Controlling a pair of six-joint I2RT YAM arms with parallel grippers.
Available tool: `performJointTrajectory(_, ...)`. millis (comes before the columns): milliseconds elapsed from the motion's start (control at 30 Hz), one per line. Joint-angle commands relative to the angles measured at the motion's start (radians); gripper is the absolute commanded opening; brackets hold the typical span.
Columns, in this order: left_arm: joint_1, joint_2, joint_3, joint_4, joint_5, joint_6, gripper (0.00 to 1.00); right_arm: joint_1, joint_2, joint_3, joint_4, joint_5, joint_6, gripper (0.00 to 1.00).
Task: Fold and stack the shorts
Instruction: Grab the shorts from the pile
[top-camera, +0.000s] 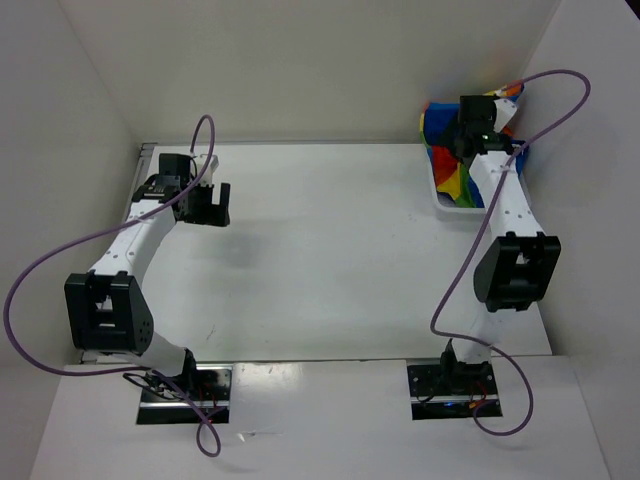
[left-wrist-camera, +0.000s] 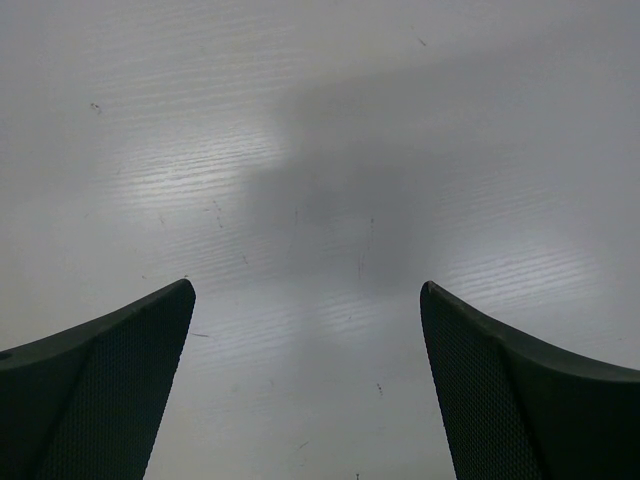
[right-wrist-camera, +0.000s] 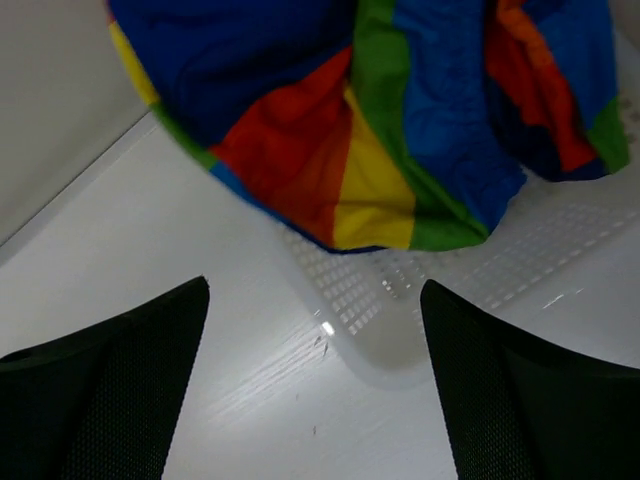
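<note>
Right gripper (right-wrist-camera: 315, 283), wide, empty, hangs by the shorts (right-wrist-camera: 290, 160); only its wrist view shows the basket (right-wrist-camera: 365, 295) as mesh.

White mesh basket (top-camera: 446, 204) is sitting at the far right corner of the table (top-camera: 330, 250), close to the right wall (top-camera: 590, 150). From the right wrist view, its perforated side (right-wrist-camera: 352, 290) is curving down to a smooth rounded rim. Table surface (left-wrist-camera: 200, 170) is showing fine scratches, dark specks and glare.
</note>
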Motion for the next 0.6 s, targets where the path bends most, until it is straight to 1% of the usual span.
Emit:
performJointTrajectory(0,-0.001,-0.008,0.019,-0.004,0.027,0.003,1.00,-0.067,0.106,0.100,-0.099,0.099,0.019,0.91)
performJointTrajectory(100,-0.001,-0.008,0.008,-0.004,0.018,0.003,1.00,-0.093,0.175,0.132,-0.111,0.159,0.054,0.91)
performJointTrajectory(267,-0.001,-0.017,0.008,-0.033,0.008,0.003,1.00,-0.182,0.235,0.132,-0.101,0.149,0.088,0.83)
performJointTrajectory(300,-0.001,-0.027,0.008,-0.034,-0.001,0.003,1.00,-0.193,0.244,0.120,-0.078,0.138,0.088,0.81)
performJointTrajectory(400,-0.001,-0.037,-0.001,-0.034,-0.001,0.003,1.00,-0.217,0.263,0.111,-0.065,0.138,0.077,0.80)
performJointTrajectory(433,-0.001,-0.047,-0.010,-0.034,-0.001,0.003,1.00,-0.218,0.263,0.111,-0.065,0.147,0.077,0.76)
performJointTrajectory(533,-0.001,-0.047,-0.021,-0.043,-0.001,0.003,1.00,-0.230,0.294,0.111,-0.056,0.138,0.066,0.71)
performJointTrajectory(567,-0.001,-0.047,-0.031,-0.043,-0.001,0.003,1.00,-0.230,0.306,0.111,-0.042,0.138,0.066,0.66)
